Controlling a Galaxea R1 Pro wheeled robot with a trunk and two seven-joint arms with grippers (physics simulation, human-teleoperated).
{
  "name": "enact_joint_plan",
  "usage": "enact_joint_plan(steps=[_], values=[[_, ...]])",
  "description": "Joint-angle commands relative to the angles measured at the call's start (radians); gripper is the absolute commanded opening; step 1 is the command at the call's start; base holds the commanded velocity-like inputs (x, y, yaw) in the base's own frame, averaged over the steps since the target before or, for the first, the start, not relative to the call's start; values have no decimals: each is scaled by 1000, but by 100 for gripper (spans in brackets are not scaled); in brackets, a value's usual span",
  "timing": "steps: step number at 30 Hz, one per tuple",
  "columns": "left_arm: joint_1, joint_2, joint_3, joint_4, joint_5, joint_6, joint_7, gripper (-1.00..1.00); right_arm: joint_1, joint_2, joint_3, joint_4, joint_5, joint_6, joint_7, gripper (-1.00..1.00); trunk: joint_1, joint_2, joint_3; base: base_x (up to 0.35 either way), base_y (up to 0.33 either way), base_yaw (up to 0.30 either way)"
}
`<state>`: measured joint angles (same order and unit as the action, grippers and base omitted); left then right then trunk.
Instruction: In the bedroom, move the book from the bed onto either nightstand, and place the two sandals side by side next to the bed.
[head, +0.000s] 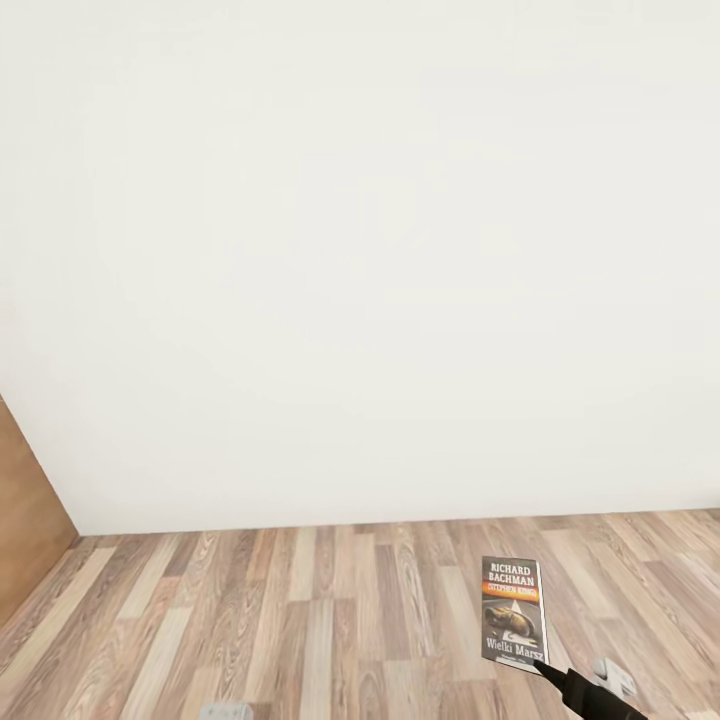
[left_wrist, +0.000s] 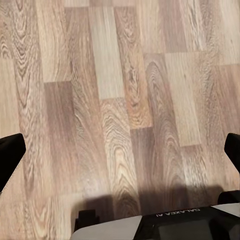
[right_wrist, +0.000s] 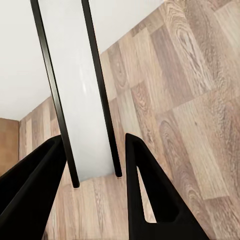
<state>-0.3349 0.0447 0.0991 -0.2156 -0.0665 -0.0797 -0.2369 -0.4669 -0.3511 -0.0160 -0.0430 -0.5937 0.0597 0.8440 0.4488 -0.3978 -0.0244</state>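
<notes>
The book (head: 514, 613) is in my right gripper (head: 545, 668), held upright by its lower edge, cover facing my head camera, at about five o'clock in that view. In the right wrist view I see it edge-on: the pale page block and two dark cover edges (right_wrist: 80, 90) sit between the two black fingers (right_wrist: 150, 200), which are narrowed onto it. I judge the grip shallow, taken close to the book's bottom margin.

The left gripper (left_wrist: 120, 150) hangs over bare wood-plank floor (left_wrist: 115, 75); its fingers (left_wrist: 10, 155) stand wide apart and hold nothing.

Ahead of me is a plain white wall (head: 360, 250) meeting the floor, with a light wooden panel (head: 25, 510) at about eight o'clock.

Risks as I assess them:
1. A thick hardcover pinched at one edge can pivot or slide out if I turn the base or swing the arm sharply; it would land on the floor.
2. With the wall this near, driving forward risks contact by the base or the raised book.
3. I have no reference here for the nightstand, so I must turn slowly and reacquire it before extending the arm.
</notes>
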Motion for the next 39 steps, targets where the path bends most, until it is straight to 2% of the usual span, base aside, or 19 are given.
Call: enact_joint_plan(steps=[1,33,39], values=[[-1,0,8,1,-7,-3,-5,100,-1,0,-4,0,-5,6,3,-100,1,-2,-2,331,0,-1],[-1,0,8,1,-7,-3,-5,100,-1,0,-4,0,-5,6,3,-100,1,-2,-2,332,0,0],[-1,0,8,1,-7,-3,-5,100,-1,0,-4,0,-5,6,3,-100,1,-2,-2,202,0,0]])
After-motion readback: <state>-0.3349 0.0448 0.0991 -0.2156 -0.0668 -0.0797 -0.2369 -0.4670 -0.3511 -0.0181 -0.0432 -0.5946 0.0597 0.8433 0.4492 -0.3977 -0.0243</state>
